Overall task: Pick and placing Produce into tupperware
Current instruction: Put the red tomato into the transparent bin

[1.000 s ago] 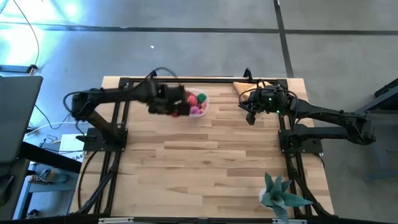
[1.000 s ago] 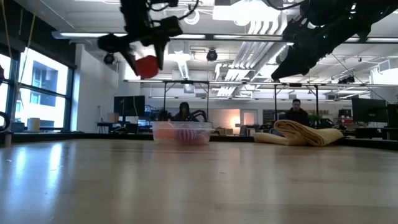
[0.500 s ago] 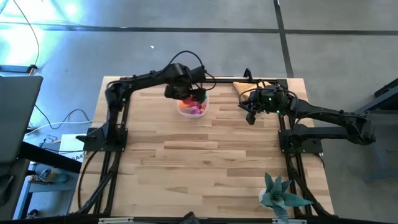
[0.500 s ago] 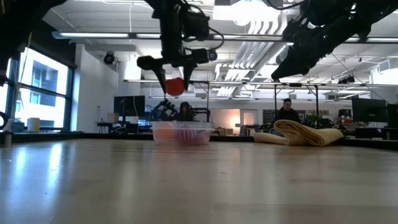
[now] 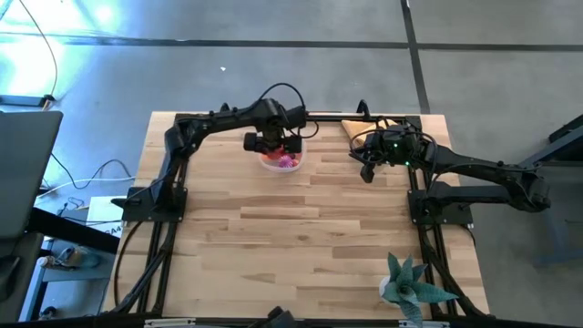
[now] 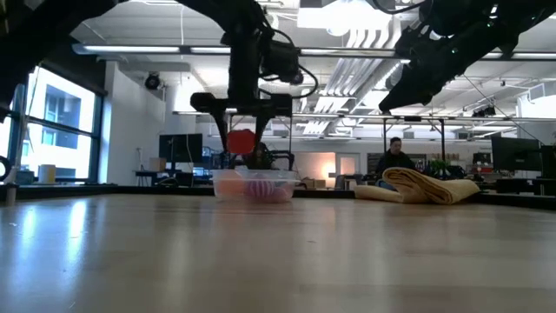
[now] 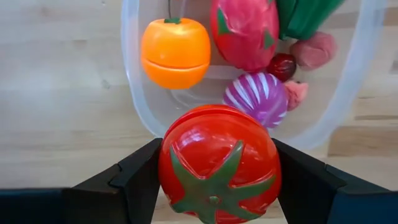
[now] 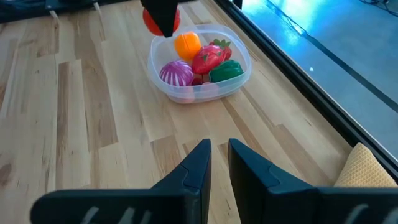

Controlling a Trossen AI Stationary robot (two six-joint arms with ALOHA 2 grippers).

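Clear tupperware (image 7: 134, 68) holding orange (image 7: 175, 52), purple-striped piece (image 7: 255, 98), possibly pepper (image 7: 305, 15)

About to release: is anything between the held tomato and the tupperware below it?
Nothing visible. The left gripper holds the tomato above the tupperware near its rim; the produce inside leaves bare floor there.

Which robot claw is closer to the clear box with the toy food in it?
The left claw. It hangs right above the tupperware, holding a red tomato. The right claw waits off to the side, near the tan cloth.
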